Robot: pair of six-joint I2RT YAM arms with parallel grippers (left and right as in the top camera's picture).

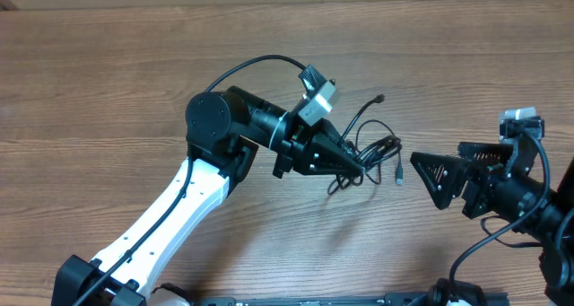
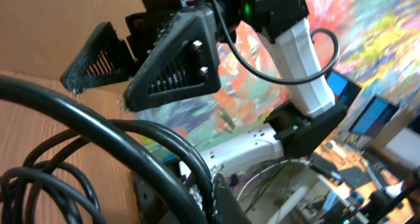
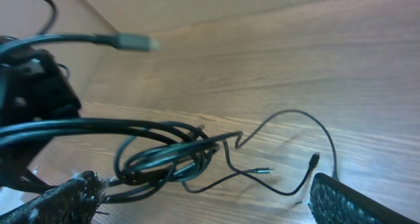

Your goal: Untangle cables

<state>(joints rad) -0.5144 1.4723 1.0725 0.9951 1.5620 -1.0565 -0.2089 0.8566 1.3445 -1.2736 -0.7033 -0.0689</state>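
The cables [image 1: 375,150] are a tangle of thin black cords at the table's centre. One loose end reaches up to a plug [image 1: 381,98] and another hangs down to a plug [image 1: 399,177]. My left gripper [image 1: 357,162] is shut on the tangle's left side; in the left wrist view the cords [image 2: 98,135] run through the jaws [image 2: 211,192]. My right gripper [image 1: 429,171] is open and empty, just right of the tangle. In the right wrist view the bundle [image 3: 164,155] lies ahead between the spread fingers [image 3: 200,199], with a silver-tipped end [image 3: 262,171] and a black plug [image 3: 315,159].
The wooden table [image 1: 108,82] carries nothing else. The left arm [image 1: 179,198] crosses from the bottom left to the centre. The right arm's body [image 1: 520,185] sits at the right edge. The right gripper also shows in the left wrist view [image 2: 164,60].
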